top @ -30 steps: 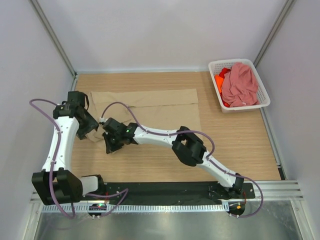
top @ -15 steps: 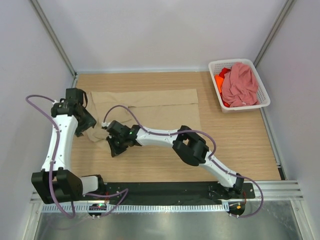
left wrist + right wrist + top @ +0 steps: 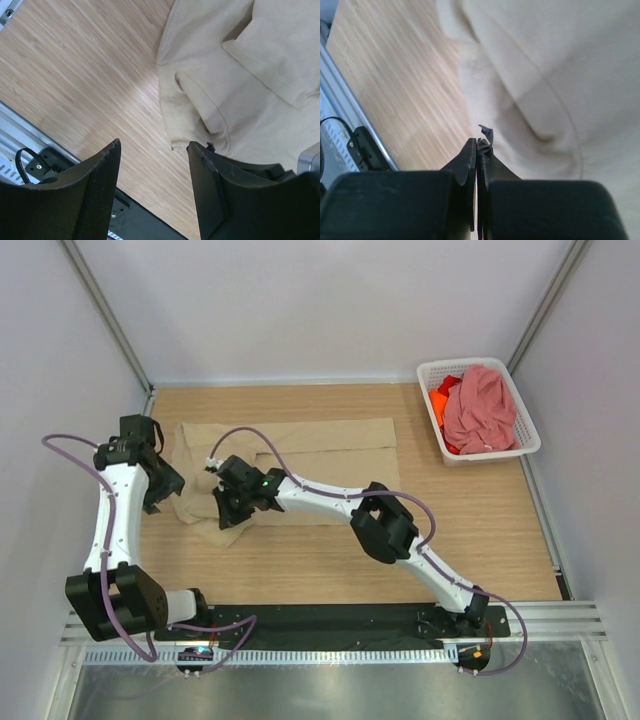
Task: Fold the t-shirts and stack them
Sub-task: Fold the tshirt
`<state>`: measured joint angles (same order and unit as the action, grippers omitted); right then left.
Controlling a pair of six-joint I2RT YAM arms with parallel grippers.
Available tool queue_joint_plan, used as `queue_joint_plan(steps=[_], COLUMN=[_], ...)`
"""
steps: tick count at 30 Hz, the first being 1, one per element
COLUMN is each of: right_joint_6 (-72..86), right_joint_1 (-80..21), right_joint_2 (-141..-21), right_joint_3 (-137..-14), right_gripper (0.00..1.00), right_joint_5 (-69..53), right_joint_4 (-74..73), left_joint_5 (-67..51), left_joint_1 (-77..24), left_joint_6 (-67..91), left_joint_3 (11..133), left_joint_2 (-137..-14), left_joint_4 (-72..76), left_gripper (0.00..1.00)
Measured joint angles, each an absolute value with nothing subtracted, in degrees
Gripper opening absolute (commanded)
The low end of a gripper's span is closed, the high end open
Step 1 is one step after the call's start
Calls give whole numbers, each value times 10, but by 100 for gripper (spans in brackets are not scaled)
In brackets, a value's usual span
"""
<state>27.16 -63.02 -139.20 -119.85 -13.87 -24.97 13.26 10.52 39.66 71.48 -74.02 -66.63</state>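
Status at the fold: both arms at one shirt's left end

Beige-tan t-shirt [image 3: 320, 445]: lies on the wooden table [image 3: 480, 530], left of centre. Far part flat with straight folded edges; near-left corner bunched and creased.

Left gripper [image 3: 154, 150]: released, fingers apart with nothing between them. Hovers above the shirt's rumpled left edge, where cloth meets bare wood.

Right gripper [image 3: 477, 142]: clenched, fingers pressed tip to tip. Sits low over the bunched corner, tip beside a curved seam. Cannot tell whether any cloth is pinched.

Dusty pink t-shirt [image 3: 480, 410]: heaped in the white lattice basket [image 3: 430, 368] at the table's far right corner, filling most of it.

Bright orange t-shirt [image 3: 440, 400]: in the same basket, beneath and left of the pink one, only a strip showing.

Both grippers: near each other, well apart from the basket.
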Motion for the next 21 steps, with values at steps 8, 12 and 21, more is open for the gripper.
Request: queue_joint_plan(steps=[8, 12, 21], right_joint_6=[275, 275, 251], right_joint_1=[-622, -625, -625], right_joint_2=[-1420, -1414, -1332], right_joint_3=[-1178, -1157, -1035], right_gripper=[1, 1, 1], right_joint_5=[-162, -179, -205], right_joint_4=[-254, -240, -281], left_joint_5=[117, 86, -24], left_joint_1=[123, 136, 157], left_joint_6=[385, 372, 330], left_joint_3=[715, 714, 709], left_joint_2=[-753, -768, -877], left_joint_4=[-661, -645, -588], left_gripper=[58, 57, 48])
